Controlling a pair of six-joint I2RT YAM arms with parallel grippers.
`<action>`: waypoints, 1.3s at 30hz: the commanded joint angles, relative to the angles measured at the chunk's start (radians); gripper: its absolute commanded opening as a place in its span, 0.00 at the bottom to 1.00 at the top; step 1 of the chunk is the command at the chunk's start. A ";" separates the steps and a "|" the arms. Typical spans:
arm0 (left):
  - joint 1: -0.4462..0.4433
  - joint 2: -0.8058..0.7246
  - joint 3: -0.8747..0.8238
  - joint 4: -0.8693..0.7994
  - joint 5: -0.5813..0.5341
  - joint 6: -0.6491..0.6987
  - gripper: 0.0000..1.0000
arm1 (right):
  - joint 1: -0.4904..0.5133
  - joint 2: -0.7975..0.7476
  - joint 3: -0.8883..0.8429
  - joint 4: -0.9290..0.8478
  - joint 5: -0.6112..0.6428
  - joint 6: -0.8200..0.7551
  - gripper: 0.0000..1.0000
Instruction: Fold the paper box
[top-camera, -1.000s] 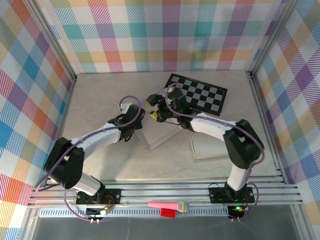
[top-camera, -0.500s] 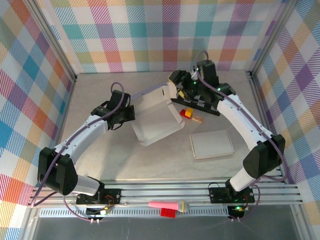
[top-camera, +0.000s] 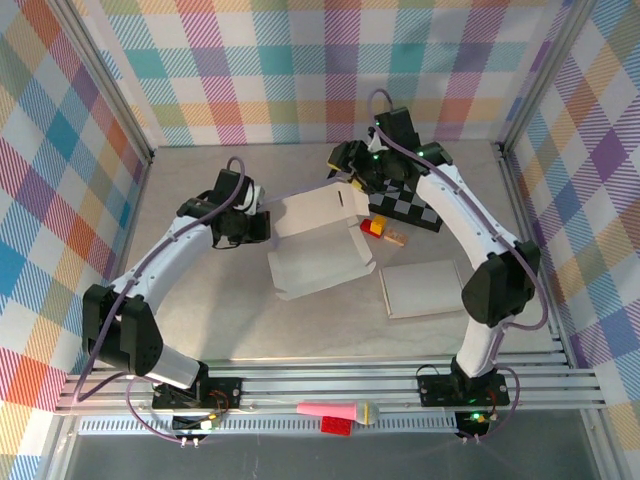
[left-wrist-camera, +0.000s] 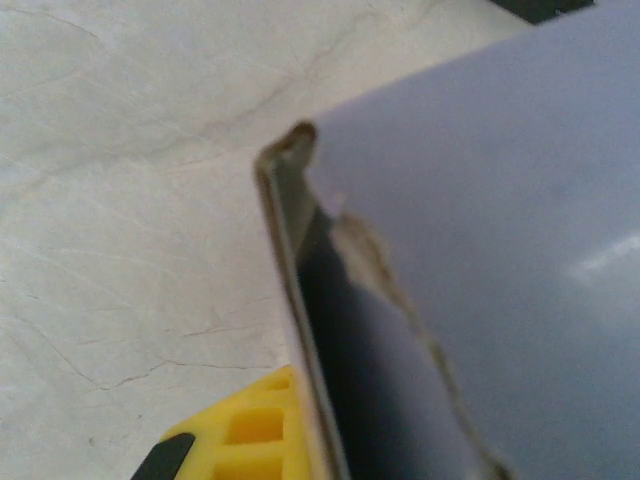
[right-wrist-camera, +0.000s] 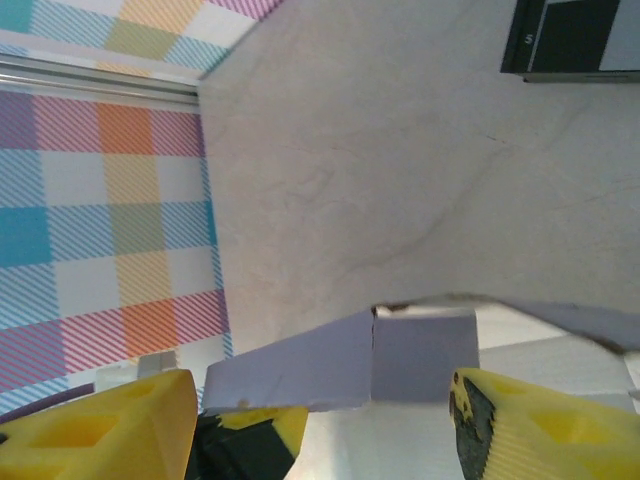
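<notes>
- Where the two arms meet at mid-table, the paper box (top-camera: 320, 250) lies partly formed: thin, matte white card with a flat creased panel and a raised flap at its far edge.
- At the box's left edge, the left gripper (top-camera: 258, 225) has its jaws together, pinching the card. In the left wrist view, a scuffed card corner (left-wrist-camera: 300, 140) passes just beside a yellow ribbed finger (left-wrist-camera: 250, 445).
- At the far flap, the right gripper (top-camera: 345, 172) has its jaws apart. In the right wrist view, the flap (right-wrist-camera: 400, 360) sits between two yellow fingers (right-wrist-camera: 530, 430); whether they touch it cannot be told.
- The table (top-camera: 200, 300) is pale and stone-like, with fine vein-like lines.
- A checkerboard (top-camera: 425, 210) of black and white squares lies flat, just right of the flap.
- Small red and yellow blocks (top-camera: 376, 227) sit just right of the box.
- A flat white rectangular pad (top-camera: 422, 288) lies to the near right, apart from the box.
- The walls (top-camera: 250, 70) carry a pastel plaid pattern.
</notes>
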 joint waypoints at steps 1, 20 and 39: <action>0.008 0.011 0.035 -0.036 0.046 0.019 0.00 | 0.008 0.018 0.051 -0.036 -0.019 -0.048 0.67; 0.019 0.033 0.046 -0.019 0.067 0.006 0.00 | -0.046 -0.125 -0.118 -0.018 -0.114 -0.055 0.68; 0.028 0.045 0.089 -0.062 0.103 0.009 0.00 | -0.060 -0.218 -0.578 0.331 0.003 -0.149 0.57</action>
